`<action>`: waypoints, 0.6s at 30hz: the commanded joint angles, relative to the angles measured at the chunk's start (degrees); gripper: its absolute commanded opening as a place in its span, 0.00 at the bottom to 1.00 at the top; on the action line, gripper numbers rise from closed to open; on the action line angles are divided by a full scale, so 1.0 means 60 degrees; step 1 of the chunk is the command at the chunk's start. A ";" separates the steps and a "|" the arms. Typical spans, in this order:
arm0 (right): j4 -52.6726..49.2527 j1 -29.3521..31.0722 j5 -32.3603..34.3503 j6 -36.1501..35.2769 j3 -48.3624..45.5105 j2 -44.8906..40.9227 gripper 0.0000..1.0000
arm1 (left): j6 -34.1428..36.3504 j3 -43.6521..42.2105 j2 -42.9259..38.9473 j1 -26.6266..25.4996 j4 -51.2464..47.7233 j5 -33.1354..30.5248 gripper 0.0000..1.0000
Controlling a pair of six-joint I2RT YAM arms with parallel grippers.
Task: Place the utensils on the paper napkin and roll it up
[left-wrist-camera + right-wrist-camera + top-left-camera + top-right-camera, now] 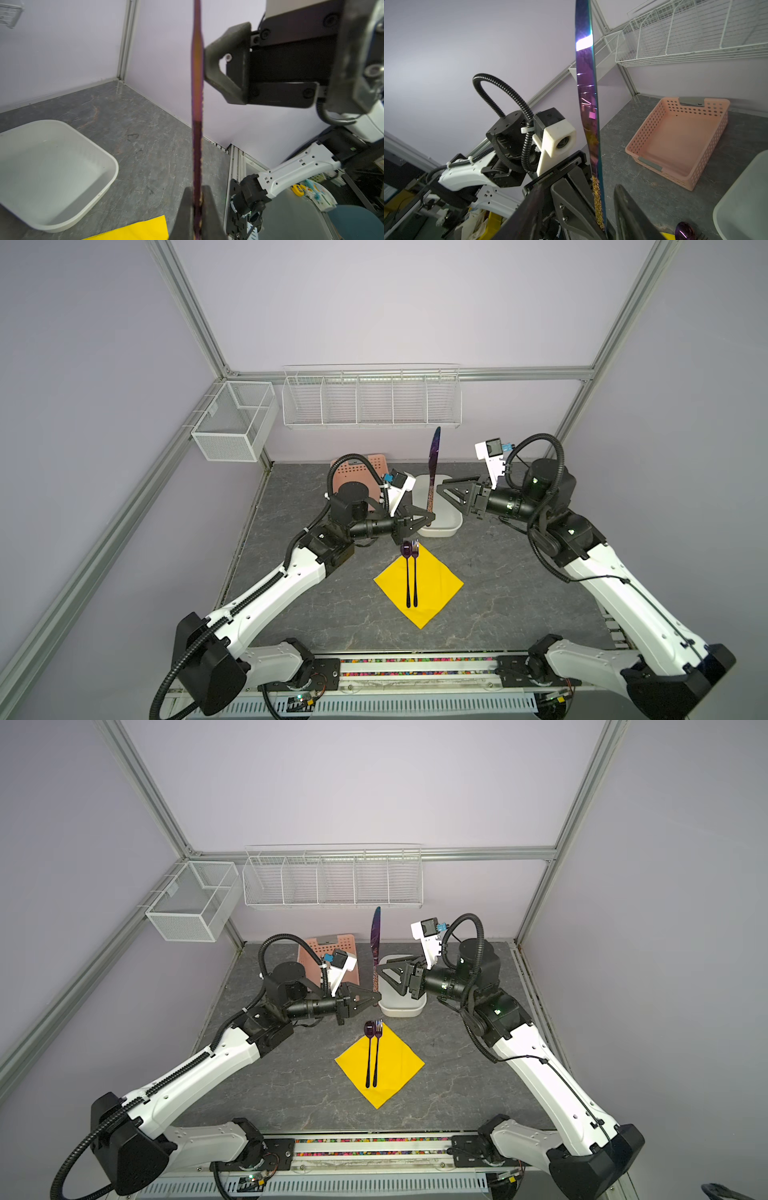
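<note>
Containers:
- Tub point(448, 523) at the back edge of the surface point(519, 572), about mid-width. Its white floor is in plain view in the left wrist view point(52, 166).
- Pink basket point(374, 466) sits left of the tub at the back edge and is partly hidden by the left arm. The right wrist view shows its perforated walls and pink floor point(675, 141).
- Wire rack point(372, 400) on the back wall and mesh box point(235, 420) on the left wall. Only their own wire shows through.

Utensils:
- Knife point(433, 464) is off the surface and upright with the blade up, over the tub's left rim. The blade is an iridescent purple-blue, and the handle is dark with gold speckles point(598, 199).
- Left gripper point(431, 516): jaws clamped on the low end of the knife handle.
- Right gripper point(440, 486): jaws apart, both to the right of the knife, level with the upper handle. They are not touching the knife.
- Spoon point(407, 576) and fork point(415, 576) lie side by side on the napkin point(440, 585), spoon on the left. Their handles point to the front edge and their heads lie at the napkin's far corner. The spoon bowl overhangs onto the surface.

Napkin: yellow, flat, set as a diamond at mid-surface, in front of the tub.
</note>
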 commanded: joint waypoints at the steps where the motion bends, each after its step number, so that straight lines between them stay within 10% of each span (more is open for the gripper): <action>1: -0.2162 0.0250 0.2149 -0.0123 0.0479 0.0123 0.61 | 0.0460 0.0575 0.0162 0.0013 -0.0764 -0.1648 0.00; 18: -0.3041 0.1261 0.3725 -0.0011 0.1777 0.2045 0.45 | 0.0299 0.0889 0.0575 0.0006 -0.1419 -0.2360 0.00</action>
